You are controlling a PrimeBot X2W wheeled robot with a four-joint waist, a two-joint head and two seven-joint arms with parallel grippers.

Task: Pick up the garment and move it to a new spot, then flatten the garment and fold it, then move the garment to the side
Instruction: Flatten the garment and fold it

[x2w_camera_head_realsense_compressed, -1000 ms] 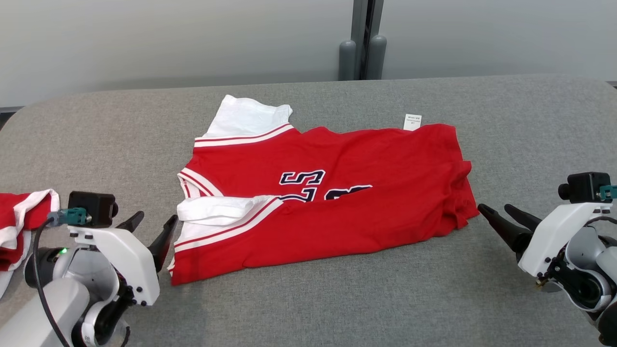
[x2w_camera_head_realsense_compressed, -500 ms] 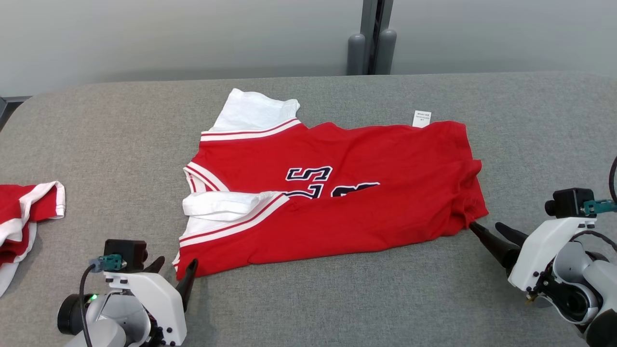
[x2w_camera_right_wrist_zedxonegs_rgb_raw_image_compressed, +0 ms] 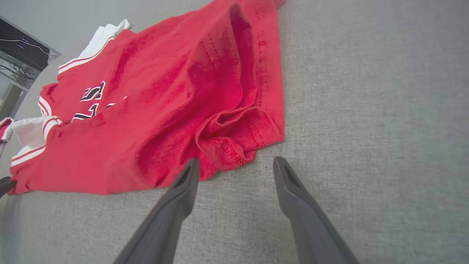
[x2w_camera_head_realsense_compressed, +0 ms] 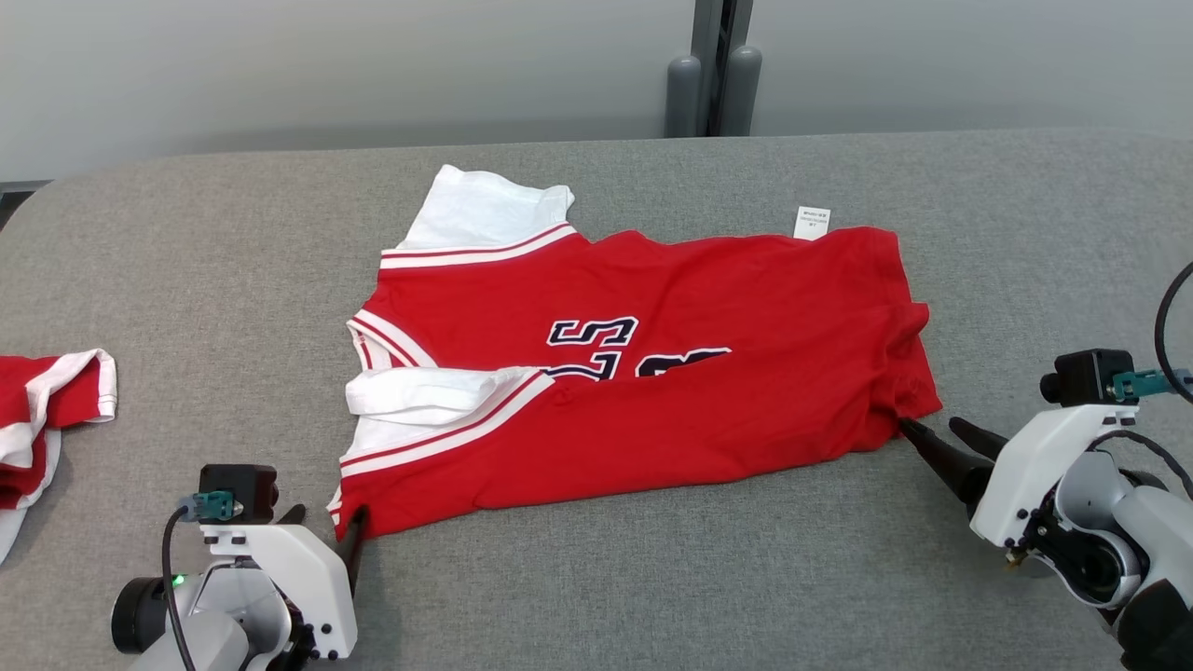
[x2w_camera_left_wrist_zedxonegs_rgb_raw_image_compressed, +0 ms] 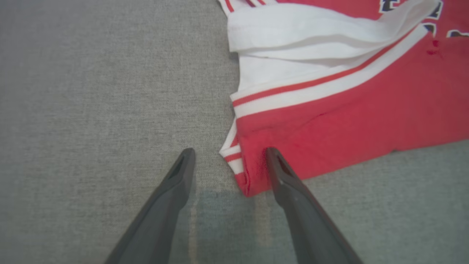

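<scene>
Our left pincer point(x2w_camera_left_wrist_zedxonegs_rgb_raw_image_compressed: 229, 154) is spread wide and empty, straddling the near left corner of the red jersey point(x2w_camera_head_realsense_compressed: 652, 391). One finger touches the red cloth and the other is over bare tabletop point(x2w_camera_head_realsense_compressed: 652, 578). Our right pincer point(x2w_camera_right_wrist_zedxonegs_rgb_raw_image_compressed: 236, 162) is likewise spread, holding nothing, with one fingertip at the bunched hem corner. We see the jersey lying mid-tabletop, its near part folded over the dark numerals, with a white label point(x2w_camera_head_realsense_compressed: 813, 222) at its far edge. Another red-and-white garment point(x2w_camera_head_realsense_compressed: 47, 410) lies well apart at the left.
</scene>
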